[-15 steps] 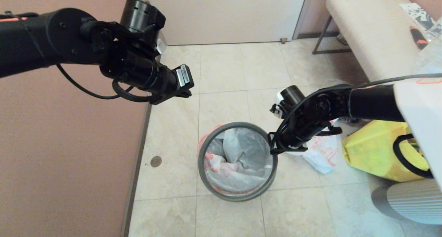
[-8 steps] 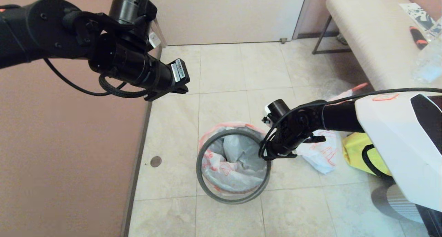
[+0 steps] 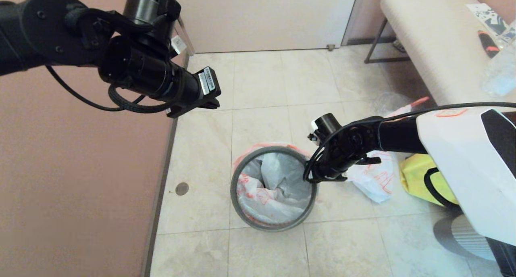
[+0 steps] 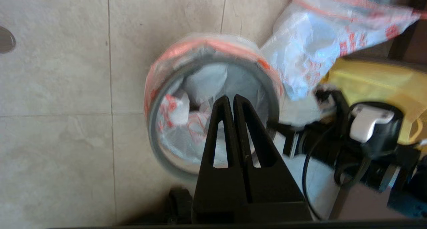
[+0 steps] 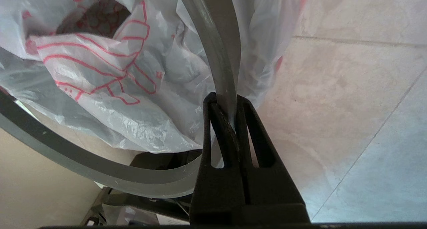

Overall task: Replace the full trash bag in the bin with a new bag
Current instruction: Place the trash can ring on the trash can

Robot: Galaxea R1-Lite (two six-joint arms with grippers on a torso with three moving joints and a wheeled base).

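Observation:
The new bag (image 3: 278, 176), white with orange-red print, lines the bin, and its pink-orange edge shows round the mouth. Almost all of the bin's black wall is hidden by it. The thin grey hoop (image 3: 269, 228) lies around the bag at the mouth. My right gripper (image 3: 312, 178) is shut on the hoop (image 5: 220, 55) at its right side. High up to the left, my left gripper (image 3: 209, 103) is shut and empty, its fingertips (image 4: 227, 100) pointing toward the bin. The lumpy full trash bag (image 3: 373, 180) lies on the floor right of the bin.
A yellow tote (image 3: 419, 176) stands right of the full bag. A padded bench (image 3: 427, 35) is at the back right. The pink wall (image 3: 80, 188) runs along the left, with a round floor drain (image 3: 182, 188) beside it.
The hoop, tilted and raised half a second ago, now sits flatter round the bag at the bin's mouth. The right arm has shifted slightly left; the left arm rose a little.

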